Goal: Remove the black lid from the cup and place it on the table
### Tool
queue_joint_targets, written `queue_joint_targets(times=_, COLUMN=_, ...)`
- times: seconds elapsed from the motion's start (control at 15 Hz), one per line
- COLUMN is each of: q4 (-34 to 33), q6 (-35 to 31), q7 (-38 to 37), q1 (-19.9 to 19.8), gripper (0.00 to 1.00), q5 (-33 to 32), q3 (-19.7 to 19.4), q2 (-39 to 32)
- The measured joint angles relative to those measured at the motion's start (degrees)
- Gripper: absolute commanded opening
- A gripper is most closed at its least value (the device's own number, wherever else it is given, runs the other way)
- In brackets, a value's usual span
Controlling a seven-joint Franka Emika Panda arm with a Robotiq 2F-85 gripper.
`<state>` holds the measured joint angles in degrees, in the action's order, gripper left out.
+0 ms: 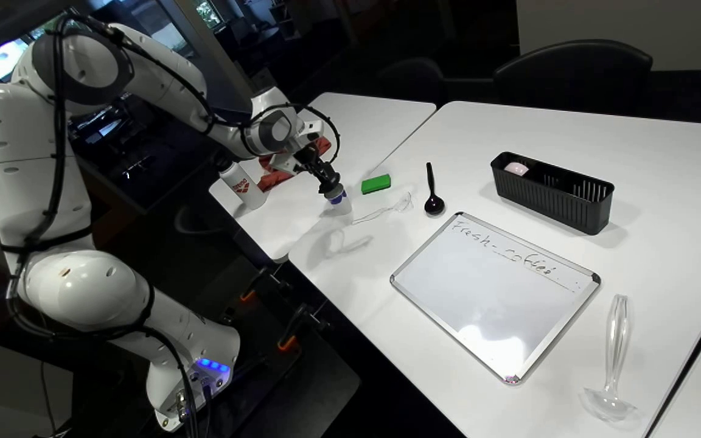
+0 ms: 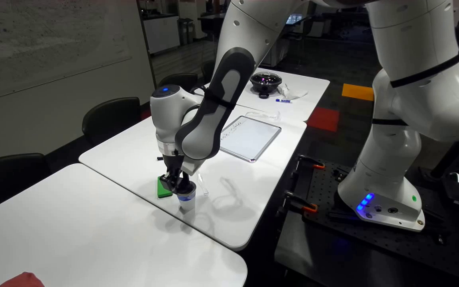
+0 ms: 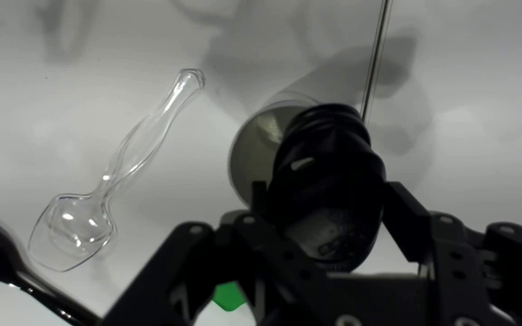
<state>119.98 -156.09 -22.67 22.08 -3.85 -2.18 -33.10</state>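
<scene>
Lid (image 3: 329,190) — black, rounded, ridged | fingers (image 3: 406,222) — clamped on its sides | cup (image 2: 187,203): white, blue-banded, round-mouthed

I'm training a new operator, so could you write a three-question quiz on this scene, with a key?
1. True or false: the hand grips the round black plastic lid.
2. Which holds a pale pink object: A, the metal-framed whiteboard; B, the long black plastic tray?
3. What in the wrist view shows the short whitish blue-marked cup isn't fully covered?
Key: 1, true; 2, B; 3, we see into it beside the lid.
</scene>
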Motion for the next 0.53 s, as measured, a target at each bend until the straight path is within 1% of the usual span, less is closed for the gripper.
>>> queue_joint_targets(times=0.07, q4=0.0, q6=0.0, q7=0.0, q1=0.0, gripper=0.6, q5=0.0, q3=0.0, q2=0.2)
queue_joint_targets(times=0.13, q4=0.0, q6=0.0, q7=0.0, q1=0.0, gripper=0.62, q5=0.0, q3=-0.1, q2=0.3)
queue_joint_targets(times=0.2, q4=0.1, q6=0.0, q7=0.0, q1=0.0, gripper=0.62, q5=0.0, q3=-0.2, q2=0.5)
queue_joint_targets(times=0.27, q4=0.2, q6=0.0, q7=0.0, q1=0.0, gripper=0.64, q5=0.0, q3=-0.3, q2=0.8)
queue_joint_targets(times=0.33, q4=0.5, q6=0.0, q7=0.0, q1=0.0, gripper=0.64, q5=0.0, q3=-0.4, q2=1.2)
queue_joint_targets(times=0.4, q4=0.9, q6=-0.1, q7=0.0, q1=0.0, gripper=0.66, q5=-0.1, q3=-0.6, q2=1.8)
queue_joint_targets(times=0.47, q4=1.5, q6=-0.1, q7=-0.1, q1=0.0, gripper=0.65, q5=-0.2, q3=-0.8, q2=2.7)
queue_joint_targets(times=0.53, q4=2.4, q6=-0.3, q7=-0.1, q1=0.0, gripper=0.66, q5=-0.4, q3=-1.2, q2=3.9)
